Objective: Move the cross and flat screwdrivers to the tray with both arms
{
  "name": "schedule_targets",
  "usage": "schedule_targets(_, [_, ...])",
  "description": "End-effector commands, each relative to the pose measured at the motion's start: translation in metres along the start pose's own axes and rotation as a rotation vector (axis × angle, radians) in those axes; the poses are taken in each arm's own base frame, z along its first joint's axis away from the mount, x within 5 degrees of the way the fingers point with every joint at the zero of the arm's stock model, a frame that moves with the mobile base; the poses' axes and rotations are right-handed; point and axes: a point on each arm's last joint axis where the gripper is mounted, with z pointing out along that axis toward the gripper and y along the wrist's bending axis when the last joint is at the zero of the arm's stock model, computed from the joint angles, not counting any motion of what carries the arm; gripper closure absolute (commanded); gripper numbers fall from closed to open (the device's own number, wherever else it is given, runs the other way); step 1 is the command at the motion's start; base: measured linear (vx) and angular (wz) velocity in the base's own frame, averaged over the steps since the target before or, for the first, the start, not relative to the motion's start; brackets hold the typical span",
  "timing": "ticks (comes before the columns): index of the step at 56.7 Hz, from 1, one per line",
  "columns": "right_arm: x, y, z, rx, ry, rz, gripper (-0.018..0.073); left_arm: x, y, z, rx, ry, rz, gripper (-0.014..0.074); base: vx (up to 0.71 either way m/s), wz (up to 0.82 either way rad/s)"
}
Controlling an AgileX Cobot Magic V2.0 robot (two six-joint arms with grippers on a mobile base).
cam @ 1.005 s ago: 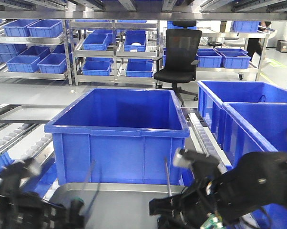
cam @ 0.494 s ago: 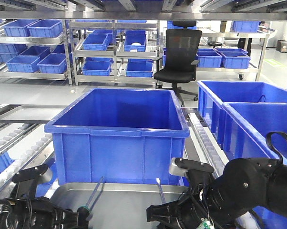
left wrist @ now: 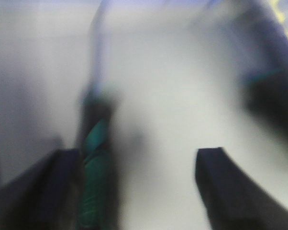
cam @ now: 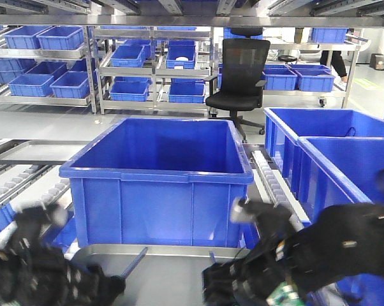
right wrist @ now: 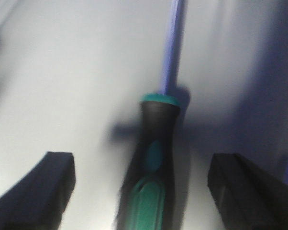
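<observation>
Low over the tray [cam: 173,271], both pincers — left [left wrist: 139,187], right [right wrist: 141,187] — hang spread, each straddling a screwdriver [right wrist: 153,163].

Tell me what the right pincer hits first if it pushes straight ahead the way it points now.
Probably the black-and-green-handled screwdriver, lying between the right pincer's open fingers on the grey metal tray. Beyond it the tray floor looks free, though blur leaves depth unclear.

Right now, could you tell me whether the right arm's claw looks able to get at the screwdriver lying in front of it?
Probably yes. In the right wrist view the screwdriver lies on the grey tray between the open right claw fingers, with nothing in between.
</observation>
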Motion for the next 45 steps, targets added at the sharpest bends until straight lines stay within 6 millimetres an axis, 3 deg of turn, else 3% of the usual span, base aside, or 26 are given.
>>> schedule_targets(1, [-0.011,0.006,-0.053,-0.005,-0.191,-0.076,0.011,-0.022,-0.023,-0.045,0.034,-0.146,0.103,0.0159,0.0,0.0])
schedule_targets(6, [-0.005,0.003,-0.092,0.036,-0.279,-0.125,0.0304,-0.021,-0.034,-0.081,0.012,-0.215,0.212,0.0368,0.0,0.0])
schedule_targets(10, [0.001,0.0,-0.119,0.074,-0.351,-0.164,0.0519,-0.015,-0.038,-0.105,-0.021,-0.257,0.273,0.0558,0.0,0.0])
schedule_targets(12, [0.006,-0.003,-0.131,0.09,-0.389,-0.185,0.0574,-0.01,-0.04,-0.116,-0.035,-0.277,0.295,0.0605,0.0,0.0])
schedule_targets(15, [0.018,-0.007,-0.148,0.109,-0.456,-0.217,0.0573,-0.001,-0.039,-0.128,-0.065,-0.296,0.313,0.0605,0.0,0.0])
schedule_targets(20, [0.044,-0.016,-0.158,0.111,-0.56,-0.26,0.0571,0.026,-0.035,-0.143,-0.107,-0.341,0.336,0.06,0.0,0.0])
schedule_targets(27, [0.091,-0.03,-0.154,0.062,-0.751,-0.329,0.057,0.071,-0.023,-0.152,-0.136,-0.471,0.351,0.0598,0.0,0.0])
schedule_targets(34, [0.124,-0.039,-0.148,0.017,-0.901,-0.388,0.0568,0.111,-0.008,-0.153,-0.165,-0.666,0.342,0.0596,0.0,0.0])
schedule_targets(45, [0.14,-0.046,-0.138,0.015,-0.904,-0.402,0.0567,0.123,0.001,-0.157,-0.199,-0.865,0.338,0.0596,0.0,0.0])
